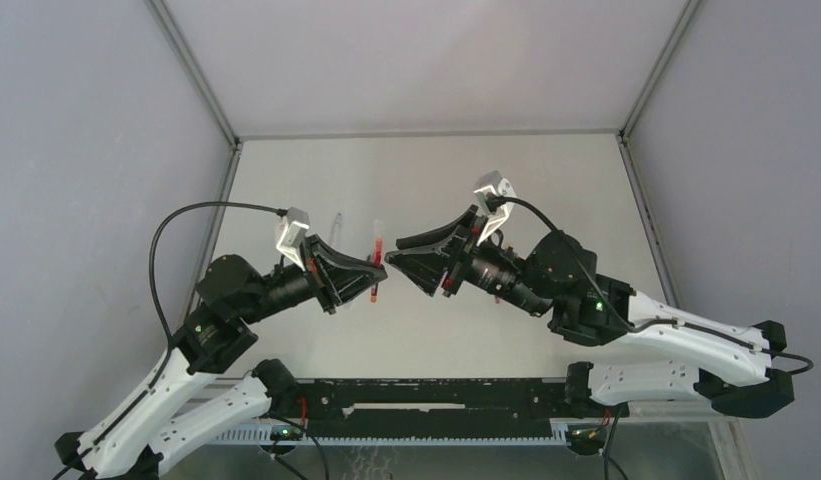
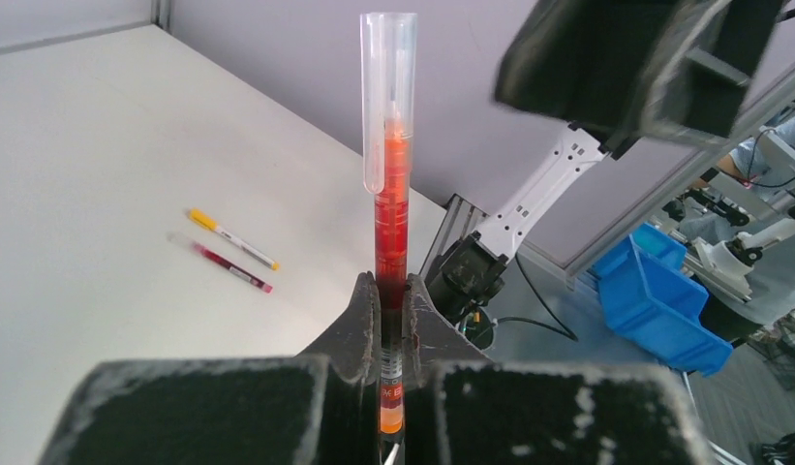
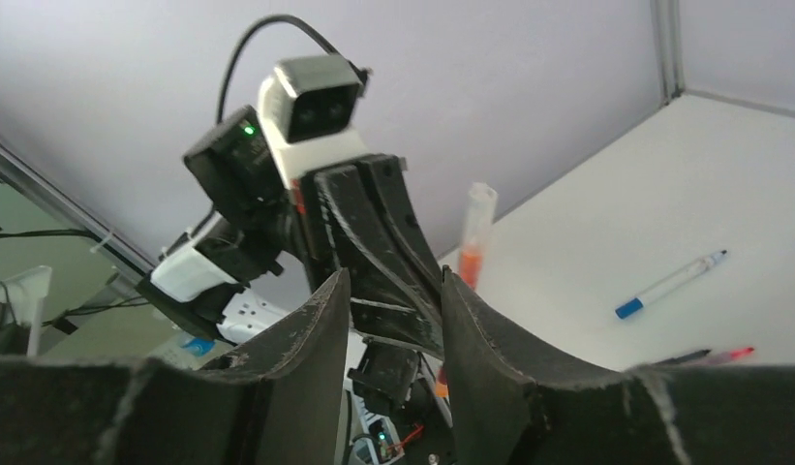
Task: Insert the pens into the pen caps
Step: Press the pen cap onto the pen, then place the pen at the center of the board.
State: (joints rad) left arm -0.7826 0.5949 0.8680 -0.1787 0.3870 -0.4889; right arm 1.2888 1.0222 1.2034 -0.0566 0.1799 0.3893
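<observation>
Item 1. Left gripper (image 2: 391, 287): I see its claw pressed together on the orange-red pen (image 2: 391, 213), gripping the lower barrel. The pen stands upright above the fingers, over the middle of the desk (image 2: 83, 145) and clear of its surface.

Item 2. Clear cap (image 2: 388, 87): it sits over the upper end of that pen, with its clip hanging down the left side of the barrel in the left wrist view. The orange tip shows through its wall.

Item 3. Right gripper (image 3: 393, 281): I see the claw spread with nothing between its fingers. From above it faces the left gripper and its tips are just beside the held pen.

Item 4. Yellow pen (image 2: 233, 239) and dark red pen (image 2: 230, 266): they lie flat on the desk, side by side and almost parallel, well apart from both grippers.

Item 5. Blue pen (image 3: 669, 284): it lies flat on the desk with its blue end nearer the right wrist camera.

Item 6. At the lower right edge of the right wrist view I see two more pens close together, one dark (image 3: 688, 356) and one red-tipped (image 3: 734, 353). They are too small for me to tell whether they are capped.
</observation>
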